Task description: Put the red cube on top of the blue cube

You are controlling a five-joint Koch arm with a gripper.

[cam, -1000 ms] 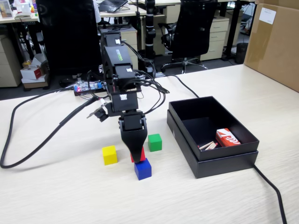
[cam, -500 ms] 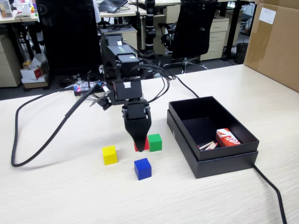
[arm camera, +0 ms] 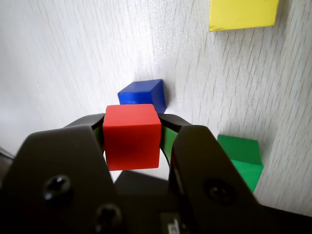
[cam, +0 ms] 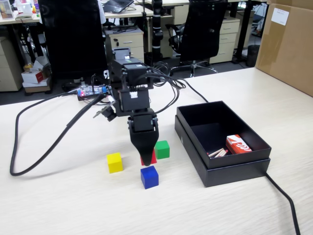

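My gripper [arm camera: 131,122] is shut on the red cube [arm camera: 131,136], its two jaws pressed against the cube's left and right faces. In the fixed view the gripper [cam: 146,159] points down at the table and hides most of the red cube [cam: 153,157]. The blue cube [arm camera: 144,93] sits on the table just beyond the red one in the wrist view. In the fixed view the blue cube [cam: 149,176] lies just in front of the gripper tip. I cannot tell whether the red cube rests on the table or is just off it.
A green cube [cam: 162,149] sits right of the gripper and a yellow cube [cam: 115,162] left of it. An open black box [cam: 234,169] stands at the right, with a red-and-white carton [cam: 238,145] inside. A black cable [cam: 39,147] loops across the table at the left.
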